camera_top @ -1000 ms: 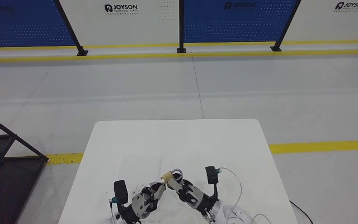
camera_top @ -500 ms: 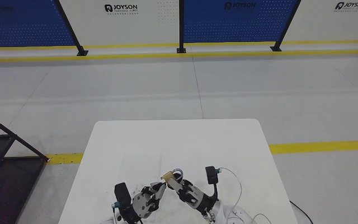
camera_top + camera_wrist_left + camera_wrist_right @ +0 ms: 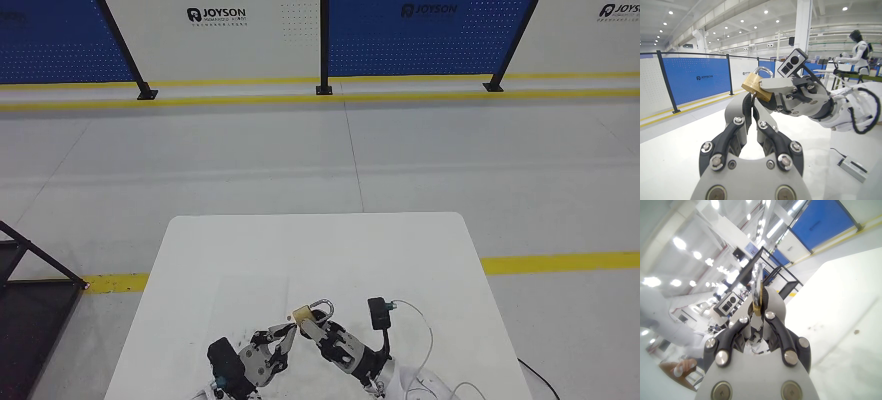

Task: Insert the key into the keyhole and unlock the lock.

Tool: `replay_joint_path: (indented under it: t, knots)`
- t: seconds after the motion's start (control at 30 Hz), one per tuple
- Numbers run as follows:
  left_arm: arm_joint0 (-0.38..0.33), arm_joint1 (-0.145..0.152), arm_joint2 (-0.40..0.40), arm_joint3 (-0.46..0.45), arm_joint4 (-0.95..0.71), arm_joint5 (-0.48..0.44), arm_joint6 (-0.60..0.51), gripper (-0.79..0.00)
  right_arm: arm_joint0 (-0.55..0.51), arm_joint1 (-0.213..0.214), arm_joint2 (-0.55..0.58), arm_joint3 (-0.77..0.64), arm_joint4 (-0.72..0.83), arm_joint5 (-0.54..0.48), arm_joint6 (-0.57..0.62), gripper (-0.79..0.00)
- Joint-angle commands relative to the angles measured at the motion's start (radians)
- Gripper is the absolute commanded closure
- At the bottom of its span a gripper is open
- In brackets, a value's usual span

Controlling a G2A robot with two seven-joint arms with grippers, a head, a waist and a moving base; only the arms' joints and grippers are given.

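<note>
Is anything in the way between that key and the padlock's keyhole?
Nothing visible is. The left gripper holds the key right against the underside of the padlock, which the right gripper holds in the air. The key's tip is inside the keyhole.

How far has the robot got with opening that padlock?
Done: the right gripper holds the brass padlock above the table, and the left gripper pinches the key. In hand: the key sits in the padlock's underside, already turned; how deep is hidden. Left: letting go of the key, since the shackle has sprung open.
</note>
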Motion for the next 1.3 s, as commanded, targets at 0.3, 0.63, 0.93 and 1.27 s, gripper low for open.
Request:
replay_joint_path:
  t: [0.3, 0.63, 0.93, 1.27]
  knots:
    - [-0.018, -0.003, 0.027, 0.034, 0.047, 0.109, 0.06, 0.0, 0.003, 0.001, -0.007, -0.001, -0.001, 0.007, 0.0, 0.0]
    - [-0.003, 0.007, 0.024, 0.023, -0.063, -0.041, 0.061, -0.785, 0.004, -0.001, -0.004, -0.007, -0.018, 0.049, -0.045, 0.0]
    - [0.156, 0.062, -0.181, 0.0, -0.236, -0.468, 0.133, -0.785, 0.139, -0.036, -0.125, 0.101, 0.051, 0.247, 0.138, 0.0]
    - [0.27, 0.098, -0.352, -0.006, -0.403, -0.515, 0.114, -0.785, 0.344, -0.143, -0.368, 0.287, 0.054, 0.463, 0.255, 0.0]
